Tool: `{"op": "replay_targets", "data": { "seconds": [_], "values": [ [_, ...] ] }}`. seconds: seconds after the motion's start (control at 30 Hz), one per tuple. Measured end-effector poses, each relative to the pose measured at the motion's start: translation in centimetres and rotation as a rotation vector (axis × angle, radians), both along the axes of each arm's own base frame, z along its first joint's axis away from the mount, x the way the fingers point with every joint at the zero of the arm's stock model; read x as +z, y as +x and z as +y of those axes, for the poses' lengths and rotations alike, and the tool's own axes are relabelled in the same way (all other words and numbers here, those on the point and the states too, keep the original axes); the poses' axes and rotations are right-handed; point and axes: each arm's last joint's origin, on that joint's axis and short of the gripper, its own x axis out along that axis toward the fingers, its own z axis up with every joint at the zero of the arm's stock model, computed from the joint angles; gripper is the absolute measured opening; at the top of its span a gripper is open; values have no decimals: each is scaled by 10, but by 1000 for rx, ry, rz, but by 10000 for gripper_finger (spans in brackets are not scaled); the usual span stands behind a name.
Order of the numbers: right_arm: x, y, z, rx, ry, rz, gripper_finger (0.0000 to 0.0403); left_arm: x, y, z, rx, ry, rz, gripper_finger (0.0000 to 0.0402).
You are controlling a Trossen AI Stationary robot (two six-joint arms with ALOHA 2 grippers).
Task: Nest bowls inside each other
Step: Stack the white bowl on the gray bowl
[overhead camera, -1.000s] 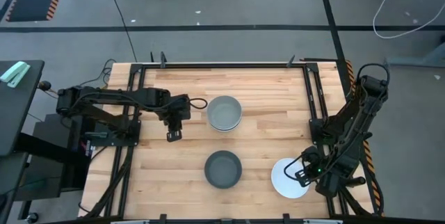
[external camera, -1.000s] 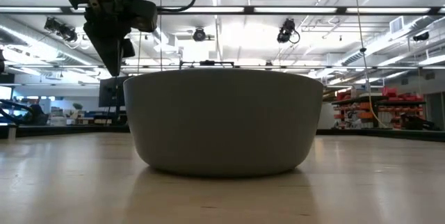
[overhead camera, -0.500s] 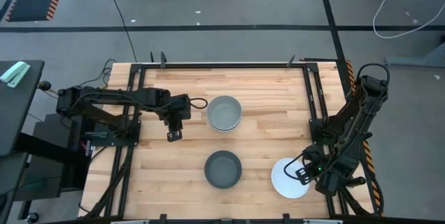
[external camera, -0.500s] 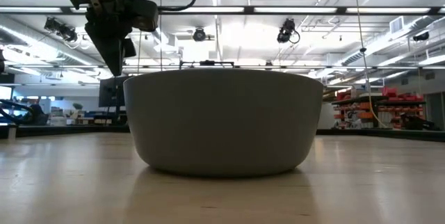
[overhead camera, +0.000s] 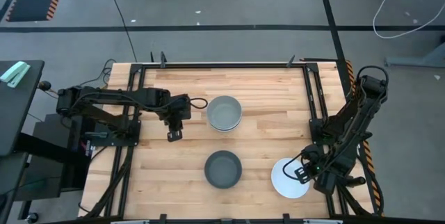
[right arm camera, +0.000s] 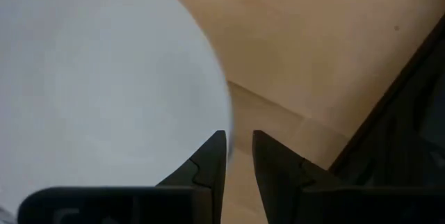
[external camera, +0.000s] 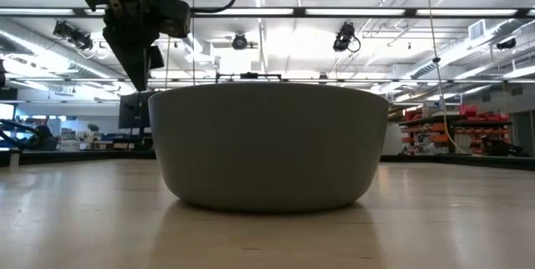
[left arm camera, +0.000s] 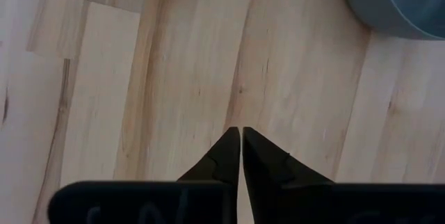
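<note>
A light grey bowl [overhead camera: 224, 113] stands on the table's middle, toward the far edge, with a paler rim showing under it. A dark grey bowl [overhead camera: 223, 168] stands on its base nearer the near edge and fills the low view [external camera: 267, 148]. It also shows in the left wrist view. A white bowl [overhead camera: 287, 177] rests at the near right. My left gripper [overhead camera: 174, 135] is shut and hovers over bare wood left of the light grey bowl. My right gripper [right arm camera: 238, 147] is narrowly open at the white bowl's right rim [right arm camera: 224, 109]. No other bowls are in view. My right gripper points down at the white bowl's right rim [right arm camera: 226, 123]. One finger [right arm camera: 215, 156] stands right at the rim's edge and the other over the wood beside it. I cannot tell whether a finger touches the rim. The bowl sits on the table.
Bare wood lies between the three bowls and along the table's left and far sides [overhead camera: 264, 85]. A dark metal frame rail [overhead camera: 313, 106] runs along the right side close to my right arm, and another [overhead camera: 132, 106] runs along the left.
</note>
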Motion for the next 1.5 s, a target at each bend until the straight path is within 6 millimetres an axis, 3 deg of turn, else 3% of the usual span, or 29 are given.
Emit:
{"op": "replay_targets", "data": {
  "seconds": [0.53, 0.77, 1.07, 1.5],
  "values": [
    [-26, -4, -7, -5, 22, -11, 80, 0, 0, 0, 1, 0, -4, 19],
    [-28, -4, -8, -9, 19, -10, 65, 0, 0, 0, 1, 0, -5, 29],
    [-28, 4, -12, 0, 16, -17, 9, 0, 1, 0, 0, 0, -6, 17],
    [-21, 22, -18, 130, 9, -29, 6, 0, 1, 0, 0, 1, -7, 29]
  ]
}}
